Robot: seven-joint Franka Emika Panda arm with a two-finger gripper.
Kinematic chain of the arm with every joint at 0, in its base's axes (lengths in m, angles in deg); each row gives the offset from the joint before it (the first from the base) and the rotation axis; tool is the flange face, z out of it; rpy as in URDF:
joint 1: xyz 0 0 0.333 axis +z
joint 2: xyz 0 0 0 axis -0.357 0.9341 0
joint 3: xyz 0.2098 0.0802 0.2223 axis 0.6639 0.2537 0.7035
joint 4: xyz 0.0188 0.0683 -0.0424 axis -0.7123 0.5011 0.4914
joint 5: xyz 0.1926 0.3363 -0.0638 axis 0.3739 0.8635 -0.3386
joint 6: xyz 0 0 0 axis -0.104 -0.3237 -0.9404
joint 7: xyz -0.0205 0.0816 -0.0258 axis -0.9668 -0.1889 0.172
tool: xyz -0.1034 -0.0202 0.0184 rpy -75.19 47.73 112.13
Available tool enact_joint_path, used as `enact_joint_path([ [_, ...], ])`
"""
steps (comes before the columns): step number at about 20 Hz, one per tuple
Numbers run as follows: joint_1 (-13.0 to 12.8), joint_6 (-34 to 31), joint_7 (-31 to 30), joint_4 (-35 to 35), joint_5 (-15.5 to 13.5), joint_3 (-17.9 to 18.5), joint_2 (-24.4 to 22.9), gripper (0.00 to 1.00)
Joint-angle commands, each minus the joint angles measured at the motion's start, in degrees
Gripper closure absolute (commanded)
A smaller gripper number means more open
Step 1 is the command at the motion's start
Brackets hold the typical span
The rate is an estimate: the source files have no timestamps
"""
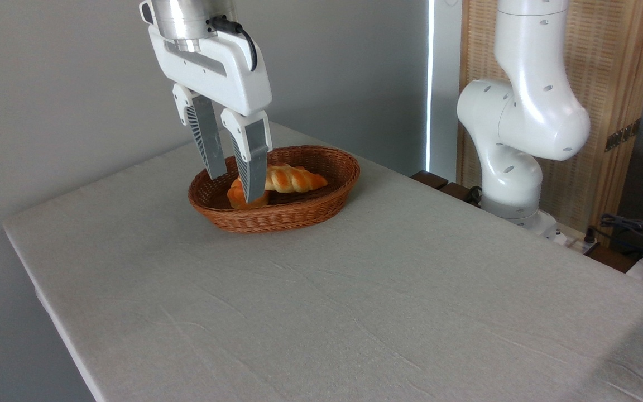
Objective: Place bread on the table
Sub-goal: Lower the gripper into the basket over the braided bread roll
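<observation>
Hand (pixel 235 187) fully open over basket (pixel 321 204) near worktop (pixel 355 290) back edge; grips nothing; still well above the bread (pixel 293 178).

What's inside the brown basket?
Inside the basket lies a long braided bread and a small round bun. The end effector hangs open in front, covering part of both, so the spot where they meet is hidden.

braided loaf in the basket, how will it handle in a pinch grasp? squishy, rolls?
The bread looks rounded and tapered, so it may pivot or slip between the fingers. Its glossy surface hints at slipperiness. The basket wall should stop rolling; on the flat table it may rock. Firmness can't be told.
</observation>
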Motion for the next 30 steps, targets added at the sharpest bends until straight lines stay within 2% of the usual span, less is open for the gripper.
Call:
enact_joint_path([
  [1, -0.3, -0.8, -0.1, 3.7, -1.2, -2.8, -3.3, 0.0],
  [4, -0.4, 3.5, -0.1, 9.8, -4.1, -6.6, -7.0, 0.0],
  [8, -0.6, 9.5, -0.1, 18.1, -6.2, -9.8, -11.4, 0.0],
  [9, -0.9, 10.4, -0.1, 19.0, -7.0, -10.4, -11.9, 0.0],
  [10, -2.7, 12.3, -0.1, 21.4, -8.5, -11.3, -12.5, 0.0],
  [14, -7.8, 15.3, -0.1, 24.6, -8.6, -11.3, -13.2, 0.0],
  [21, -14.5, 15.8, 0.3, 30.2, -8.3, -11.2, -14.7, 0.0],
  [26, -15.3, 18.5, 0.3, 37.0, -8.4, -11.4, -18.8, 0.0],
  [30, -17.3, 21.1, 0.3, 39.2, -8.4, -11.4, -19.0, 0.0],
])
